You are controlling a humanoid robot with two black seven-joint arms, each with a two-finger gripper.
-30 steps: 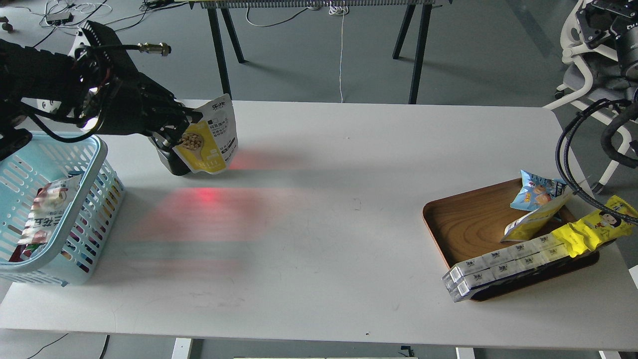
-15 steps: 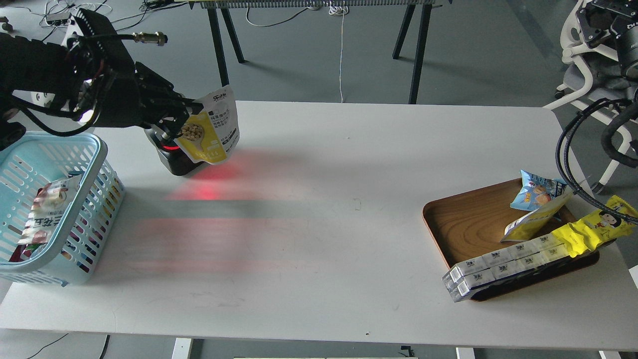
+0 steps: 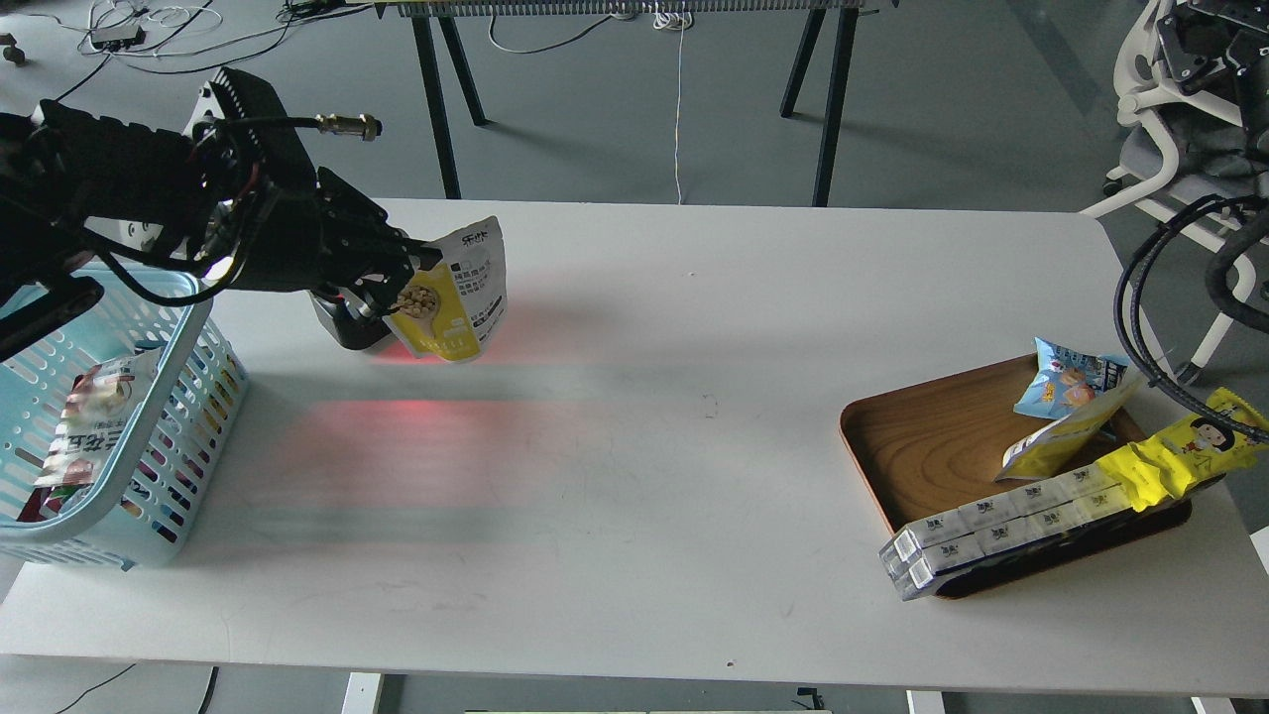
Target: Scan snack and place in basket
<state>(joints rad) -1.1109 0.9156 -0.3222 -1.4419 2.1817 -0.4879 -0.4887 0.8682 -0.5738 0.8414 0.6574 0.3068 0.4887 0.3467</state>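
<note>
The left pincer (image 3: 402, 276) comes in from the left edge and is clamped on the left edge of the snack (image 3: 458, 293), a flat yellow and white pouch. The pouch hangs upright above the surface (image 3: 634, 446), its printed face turned toward the viewer. Just behind and below the pouch, partly hidden by the pincer, stands a small dark scanner (image 3: 347, 325). Red light glows on the surface under the pouch and in a wider band in front of it.

To the left of the scanner, at the left edge of the surface, sits the basket (image 3: 188, 397), light blue with slotted sides. A packet (image 3: 89, 421) lies inside it.

Well apart, at the far right, a wooden tray (image 3: 932, 446) holds a blue bag (image 3: 1066, 382), a long yellow wrapper (image 3: 1175, 456) and a row of white boxes (image 3: 991, 526).

The right pincer is out of view.
</note>
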